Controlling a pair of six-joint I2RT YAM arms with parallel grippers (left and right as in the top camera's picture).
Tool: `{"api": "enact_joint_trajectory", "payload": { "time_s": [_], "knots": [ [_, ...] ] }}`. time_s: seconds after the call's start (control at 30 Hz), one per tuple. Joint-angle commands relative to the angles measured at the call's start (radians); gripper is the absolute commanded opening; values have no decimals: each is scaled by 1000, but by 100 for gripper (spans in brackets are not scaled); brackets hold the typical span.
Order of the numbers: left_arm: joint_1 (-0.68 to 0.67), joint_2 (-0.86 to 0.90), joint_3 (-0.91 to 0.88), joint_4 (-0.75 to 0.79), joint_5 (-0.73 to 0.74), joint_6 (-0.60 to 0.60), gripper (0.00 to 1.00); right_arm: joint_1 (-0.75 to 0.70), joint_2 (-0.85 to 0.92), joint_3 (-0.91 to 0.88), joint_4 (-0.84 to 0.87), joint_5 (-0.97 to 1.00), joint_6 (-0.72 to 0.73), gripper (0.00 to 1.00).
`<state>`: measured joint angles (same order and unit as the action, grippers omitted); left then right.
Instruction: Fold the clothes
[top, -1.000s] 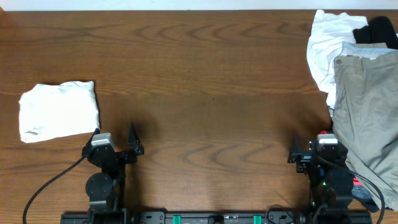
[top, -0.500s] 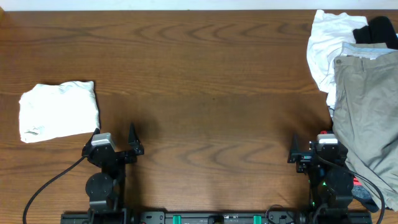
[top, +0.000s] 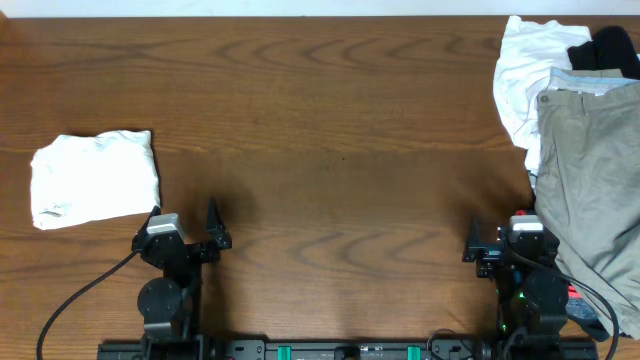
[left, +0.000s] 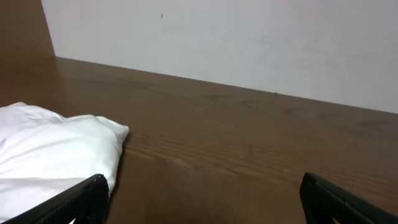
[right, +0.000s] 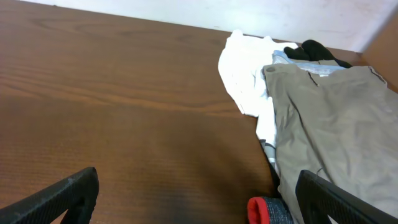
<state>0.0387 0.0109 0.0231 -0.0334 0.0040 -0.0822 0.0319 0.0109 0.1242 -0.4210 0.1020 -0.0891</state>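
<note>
At the near edge of the table (top: 330, 120), the left gripper (top: 184, 213) and right gripper (top: 500, 230) stood with jaws wide apart, empty. The khaki trousers (top: 590, 180) lay just beside the right gripper, on its right, their long axis running toward the far edge. The folded white cloth (top: 95, 178) lay farther out, left of the left gripper.

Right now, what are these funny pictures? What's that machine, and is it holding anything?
It's a robot with two arms at a wooden table. One picture looks down from above; the other two come from little cameras on each wrist. Each arm ends in a pincer. The left pincer and right pincer are both open and hold nothing. Near the left one lies a folded white cloth. On the right is a pile: khaki trousers, a crumpled white garment and a black piece.
</note>
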Motion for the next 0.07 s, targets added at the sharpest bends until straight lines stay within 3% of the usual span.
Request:
{"api": "enact_joint_trajectory", "payload": {
  "time_s": [0.0, 0.03],
  "knots": [
    [5, -7, -19, -39, -16, -8, 98, -7, -6, -2, -2, -1, -13, 99],
    [5, -7, -19, -39, -16, -8, 98, -7, -6, -2, -2, -1, -13, 99]
  ]
}}
